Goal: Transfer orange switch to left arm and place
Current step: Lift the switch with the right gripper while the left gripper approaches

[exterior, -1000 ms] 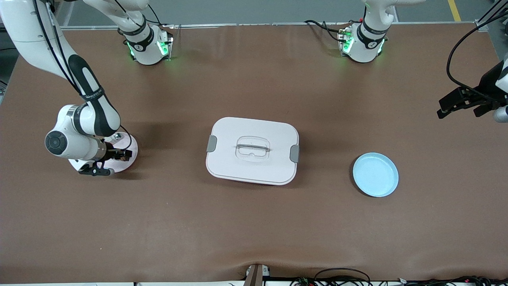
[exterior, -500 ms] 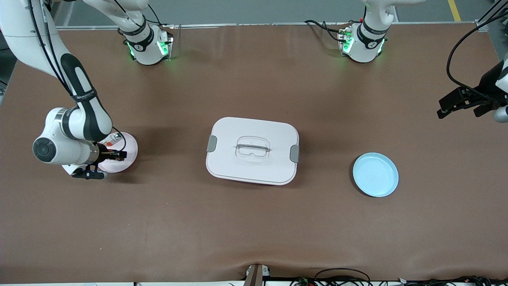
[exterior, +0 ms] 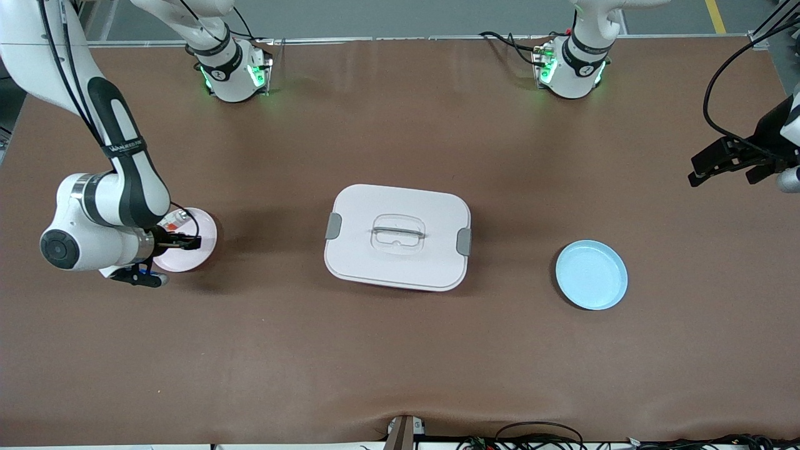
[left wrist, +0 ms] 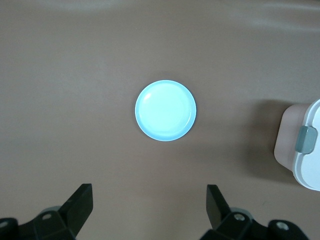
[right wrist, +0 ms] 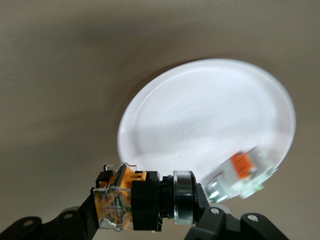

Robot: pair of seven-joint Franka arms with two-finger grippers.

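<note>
My right gripper (exterior: 184,241) is shut on the orange switch (right wrist: 145,197), a stubby black part with an orange body, and holds it just above the pink plate (exterior: 199,249) at the right arm's end of the table. In the front view the switch (exterior: 178,240) shows as a small dark piece between the fingers. A small silver-and-red piece (right wrist: 241,175) lies on the plate (right wrist: 200,120). The white box (exterior: 397,236) with grey latches sits mid-table. My left gripper (exterior: 728,159) is open and empty, waiting high over the left arm's end of the table.
A light blue plate (exterior: 591,274) lies between the box and the left arm's end; it shows in the left wrist view (left wrist: 165,110), with a corner of the box (left wrist: 305,145) beside it. Cables hang by the left gripper.
My right arm has risen, carrying the switch off the pink plate. The left arm has not moved.
</note>
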